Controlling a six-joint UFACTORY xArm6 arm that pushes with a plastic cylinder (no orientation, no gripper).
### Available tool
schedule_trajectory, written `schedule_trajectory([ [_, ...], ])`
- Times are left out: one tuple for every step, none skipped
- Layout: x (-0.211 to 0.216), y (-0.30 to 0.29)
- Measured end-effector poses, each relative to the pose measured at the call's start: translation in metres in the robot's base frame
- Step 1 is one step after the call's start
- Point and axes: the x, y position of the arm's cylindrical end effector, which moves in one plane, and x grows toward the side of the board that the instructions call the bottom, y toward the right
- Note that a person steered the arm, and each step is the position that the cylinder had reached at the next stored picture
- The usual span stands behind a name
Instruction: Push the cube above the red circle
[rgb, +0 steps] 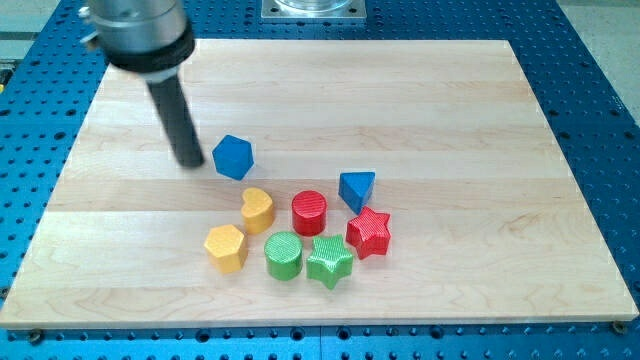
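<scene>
Our tip (189, 161), a bare rod with no pincer to open or close, sits just left of the blue cube (233, 157), up-left of the red circle (309, 212); light, rigid and likely slippery, it wants a centred push on its left face.

pale wooden board (450, 110) under perhaps eight small coloured blocks (300, 225)

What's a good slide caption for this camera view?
My tip sits just left of the blue cube, which lies up-left of the red circle on the wooden board.
</scene>
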Motion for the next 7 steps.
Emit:
schedule_trajectory([
  [-0.013,0.018],
  [-0.009,0.059],
  [-0.009,0.054],
  [-0.009,0.018],
  [0.000,0.001],
  [0.028,0.024],
  [0.026,0.062],
])
